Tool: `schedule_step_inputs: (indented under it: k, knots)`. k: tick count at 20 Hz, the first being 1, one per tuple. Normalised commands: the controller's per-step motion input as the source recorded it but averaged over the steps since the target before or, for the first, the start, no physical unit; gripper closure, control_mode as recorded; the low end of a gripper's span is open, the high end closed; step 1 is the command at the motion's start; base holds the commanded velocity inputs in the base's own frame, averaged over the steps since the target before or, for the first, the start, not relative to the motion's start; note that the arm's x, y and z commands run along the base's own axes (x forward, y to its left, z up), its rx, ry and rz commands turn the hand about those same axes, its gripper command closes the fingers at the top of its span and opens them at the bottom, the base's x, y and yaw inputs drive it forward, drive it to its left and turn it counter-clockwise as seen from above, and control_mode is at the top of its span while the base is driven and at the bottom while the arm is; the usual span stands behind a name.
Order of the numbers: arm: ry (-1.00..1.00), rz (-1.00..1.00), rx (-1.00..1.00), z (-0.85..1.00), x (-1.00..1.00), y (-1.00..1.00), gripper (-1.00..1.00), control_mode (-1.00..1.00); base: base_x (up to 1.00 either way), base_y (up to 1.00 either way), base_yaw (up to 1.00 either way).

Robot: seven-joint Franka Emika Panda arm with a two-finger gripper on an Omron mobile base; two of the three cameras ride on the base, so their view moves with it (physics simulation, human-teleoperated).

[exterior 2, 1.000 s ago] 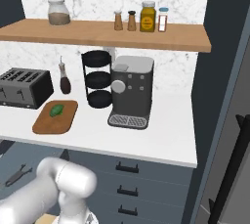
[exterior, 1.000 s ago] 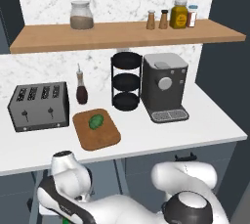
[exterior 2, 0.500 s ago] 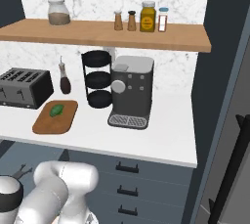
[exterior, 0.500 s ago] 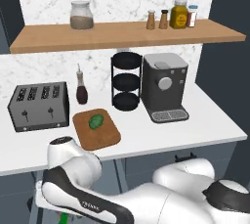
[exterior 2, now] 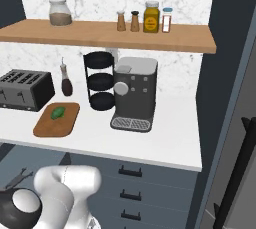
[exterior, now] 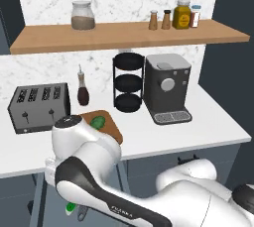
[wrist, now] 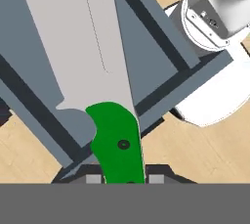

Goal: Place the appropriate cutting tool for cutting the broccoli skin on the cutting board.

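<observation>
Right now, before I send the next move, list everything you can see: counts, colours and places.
Knife: one, green handle, pale blade, close in the hand view at the end effector.
Cutting board: one, brown, on the counter in front of the toaster.
Broccoli: one, dark green, on the board.
Toaster: one, dark grey, counter left.
Bottle: one, dark brown, beside the toaster.
Tiered rack: one, black, counter centre.
Coffee machine: one, dark grey, right of the rack.
Jar: one, glass with brown contents, shelf left.
Shakers and jars: four, brown, amber and white, shelf right.
Peeler: one, grey, below the counter edge.
End effector: one, dark tips flanking the handle.
</observation>
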Motion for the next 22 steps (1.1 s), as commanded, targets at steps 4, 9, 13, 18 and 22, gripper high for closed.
schedule_step_inputs:
  k: [4,9,13,18,22]
  knots:
    - [-0.01,-0.17,-0.09,0.70,0.80,-0.13,1.00,-1.00,0.00,0.00,0.00]
    - [0.00,-0.13,-0.02,0.21,0.99,0.00,1.00,-1.00,0.00,0.00,0.00]
    - [0.00,-0.10,0.00,-0.01,0.69,-0.01,1.00,-1.00,0.00,0.00,0.00]
    - [0.00,-0.08,0.00,-0.12,0.63,-0.14,1.00,-1.00,0.00,0.00,0.00]
    - [0.00,-0.04,0.00,-0.21,0.60,-0.35,1.00,-1.00,0.00,0.00,0.00]
